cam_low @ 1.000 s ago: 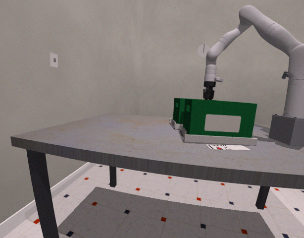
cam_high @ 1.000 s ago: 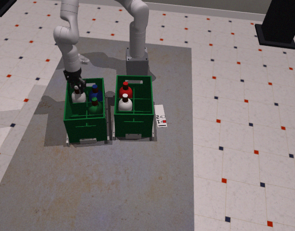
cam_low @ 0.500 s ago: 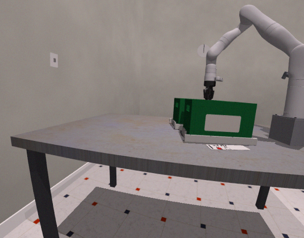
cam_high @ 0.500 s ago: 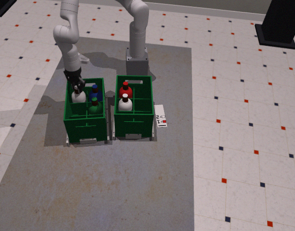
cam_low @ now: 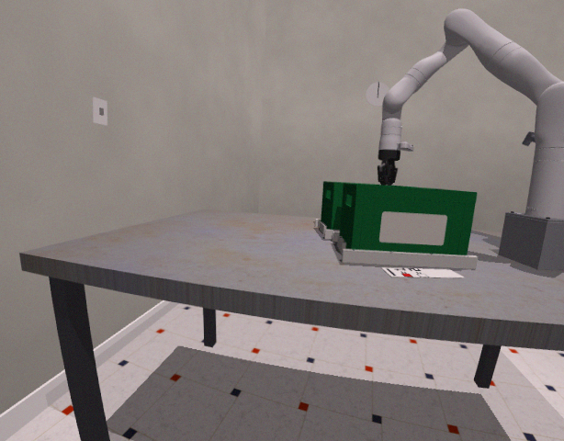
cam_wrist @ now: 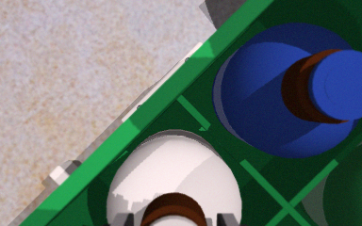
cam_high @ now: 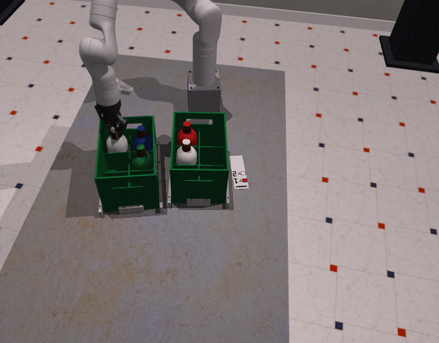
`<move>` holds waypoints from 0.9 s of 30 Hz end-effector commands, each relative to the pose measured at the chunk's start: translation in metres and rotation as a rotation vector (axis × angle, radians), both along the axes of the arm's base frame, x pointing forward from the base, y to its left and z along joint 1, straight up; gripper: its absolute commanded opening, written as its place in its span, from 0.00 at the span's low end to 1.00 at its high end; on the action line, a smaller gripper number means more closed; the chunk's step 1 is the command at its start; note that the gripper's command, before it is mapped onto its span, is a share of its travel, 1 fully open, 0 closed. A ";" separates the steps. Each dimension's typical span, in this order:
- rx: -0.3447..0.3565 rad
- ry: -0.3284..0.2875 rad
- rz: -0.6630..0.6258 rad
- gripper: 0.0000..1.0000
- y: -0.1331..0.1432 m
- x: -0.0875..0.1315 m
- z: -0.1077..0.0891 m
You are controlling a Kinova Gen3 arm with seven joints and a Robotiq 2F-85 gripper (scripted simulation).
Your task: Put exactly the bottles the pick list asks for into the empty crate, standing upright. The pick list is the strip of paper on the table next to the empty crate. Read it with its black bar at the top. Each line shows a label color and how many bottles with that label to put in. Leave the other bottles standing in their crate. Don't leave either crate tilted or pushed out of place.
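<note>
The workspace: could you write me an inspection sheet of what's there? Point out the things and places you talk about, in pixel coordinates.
Surface: grey table (cam_high: 156, 258) (cam_low: 177, 251) (cam_wrist: 51, 71), rusty-looking blotches.
Job's things: pick list (cam_high: 237, 162) (cam_low: 444, 273) by one green crate (cam_high: 199, 186) (cam_low: 415, 201) holding a red and a white bottle; second crate (cam_high: 133, 197) (cam_low: 326, 209) (cam_wrist: 103, 146) holds white, blue, green bottles.
Clutter: nothing seen.
Grippers: one hand (cam_high: 116, 133) (cam_low: 387, 182) (cam_wrist: 175, 221), at second crate's white bottle; grip unclear.
Cables: nothing seen.
Surroundings: speckled-tile floor (cam_high: 359, 221) (cam_low: 348, 351), plain wall (cam_high: 323, 11) (cam_low: 177, 95).

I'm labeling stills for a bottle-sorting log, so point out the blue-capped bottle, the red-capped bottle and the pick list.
Blue-capped bottle (cam_high: 140, 128) (cam_wrist: 347, 86): top and wrist views, on its cap.
Red-capped bottle (cam_high: 186, 124): top view, on its cap.
Pick list (cam_high: 237, 162) (cam_low: 445, 273): top and exterior views, on blank paper.
</note>
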State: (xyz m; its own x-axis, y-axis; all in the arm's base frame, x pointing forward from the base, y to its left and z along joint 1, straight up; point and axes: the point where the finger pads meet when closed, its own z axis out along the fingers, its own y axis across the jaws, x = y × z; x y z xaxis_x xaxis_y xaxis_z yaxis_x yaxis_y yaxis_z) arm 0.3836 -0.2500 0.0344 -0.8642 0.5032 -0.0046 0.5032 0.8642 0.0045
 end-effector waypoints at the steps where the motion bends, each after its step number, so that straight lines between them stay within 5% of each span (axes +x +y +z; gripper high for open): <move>1: -0.001 -0.001 0.000 0.44 0.000 0.000 0.001; 27: -0.001 -0.002 0.000 0.36 0.000 0.000 0.001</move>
State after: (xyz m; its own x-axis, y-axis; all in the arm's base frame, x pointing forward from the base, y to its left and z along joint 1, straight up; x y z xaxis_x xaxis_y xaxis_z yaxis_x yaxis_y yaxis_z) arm 0.3836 -0.2502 0.0346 -0.8641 0.5033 -0.0049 0.5033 0.8641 0.0043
